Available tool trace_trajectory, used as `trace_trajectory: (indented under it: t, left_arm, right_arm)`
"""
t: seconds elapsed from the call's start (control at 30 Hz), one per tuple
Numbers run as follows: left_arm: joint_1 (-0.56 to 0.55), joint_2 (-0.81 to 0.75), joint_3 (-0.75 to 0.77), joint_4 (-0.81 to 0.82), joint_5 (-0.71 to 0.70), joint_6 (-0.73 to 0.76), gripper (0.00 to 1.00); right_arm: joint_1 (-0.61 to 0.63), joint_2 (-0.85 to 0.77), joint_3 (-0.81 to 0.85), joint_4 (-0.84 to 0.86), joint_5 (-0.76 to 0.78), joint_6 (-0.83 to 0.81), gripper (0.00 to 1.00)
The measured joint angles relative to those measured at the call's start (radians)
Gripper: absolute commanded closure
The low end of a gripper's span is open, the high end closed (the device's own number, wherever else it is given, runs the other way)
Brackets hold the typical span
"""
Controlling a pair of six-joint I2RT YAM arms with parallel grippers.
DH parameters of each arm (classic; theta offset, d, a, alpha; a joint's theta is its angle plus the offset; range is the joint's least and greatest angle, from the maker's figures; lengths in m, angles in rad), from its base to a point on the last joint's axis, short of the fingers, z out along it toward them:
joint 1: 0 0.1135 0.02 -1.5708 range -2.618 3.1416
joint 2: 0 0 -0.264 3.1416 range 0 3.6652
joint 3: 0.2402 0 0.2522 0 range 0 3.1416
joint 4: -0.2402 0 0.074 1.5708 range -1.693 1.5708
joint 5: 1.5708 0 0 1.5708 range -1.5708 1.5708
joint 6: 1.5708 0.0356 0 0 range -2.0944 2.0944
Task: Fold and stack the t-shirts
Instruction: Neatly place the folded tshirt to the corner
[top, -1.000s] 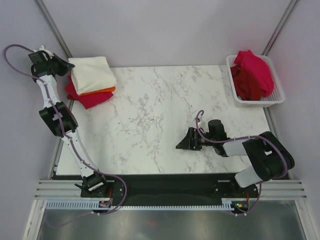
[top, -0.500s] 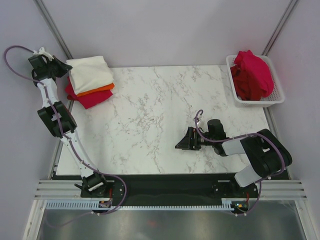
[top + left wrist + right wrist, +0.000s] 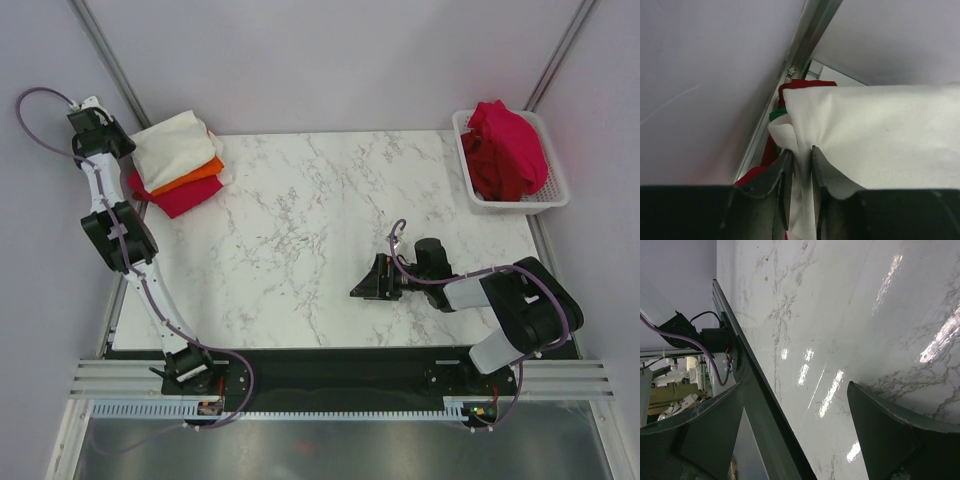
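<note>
Shirt stack (image 3: 182, 170) crowded the bench's (image 3: 320, 210) far-left corner, long side slanting, open room beyond. Left fingers (image 3: 826, 175) narrowly straddled cream shirt (image 3: 880, 135), grip unclear; right fingers (image 3: 885, 435) gaped empty.

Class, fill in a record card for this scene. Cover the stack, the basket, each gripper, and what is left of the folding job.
Stack: cream-white t-shirt on top, orange t-shirt under it, crimson t-shirt at the bottom, at the far left corner
Basket: white mesh basket at the far right, holding crumpled crimson cloth, unfolded
Left gripper: at the stack, slightly open around a fold of the cream-white t-shirt
Right gripper: open, empty, low over the marble table
Left to do: fold and stack what lies in the basket
</note>
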Motion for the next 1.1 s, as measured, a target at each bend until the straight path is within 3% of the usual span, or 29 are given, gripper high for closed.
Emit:
trace_trajectory:
  t: [0.13, 0.4, 0.53, 0.77, 1.1]
  left_arm:
    - [-0.017, 0.007, 0.012, -0.029, -0.104, 0.013, 0.63]
    - [-0.049, -0.013, -0.081, -0.067, -0.292, 0.002, 0.16]
    - [-0.060, -0.051, -0.157, -0.082, -0.324, -0.045, 0.02]
    - [-0.040, -0.151, -0.317, -0.077, -0.244, -0.138, 0.00]
    - [0.082, -0.313, -0.692, 0.181, 0.201, -0.139, 0.00]
  right_arm:
    - [0.000, 0.000, 0.000, 0.000, -0.001, 0.000, 0.07]
    - [0.000, 0.000, 0.000, 0.000, -0.001, 0.001, 0.07]
    - [0.000, 0.000, 0.000, 0.000, -0.001, 0.002, 0.07]
    - [0.012, -0.001, 0.001, 0.002, 0.007, 0.000, 0.07]
    - [0.029, -0.003, 0.004, 0.000, 0.021, -0.002, 0.06]
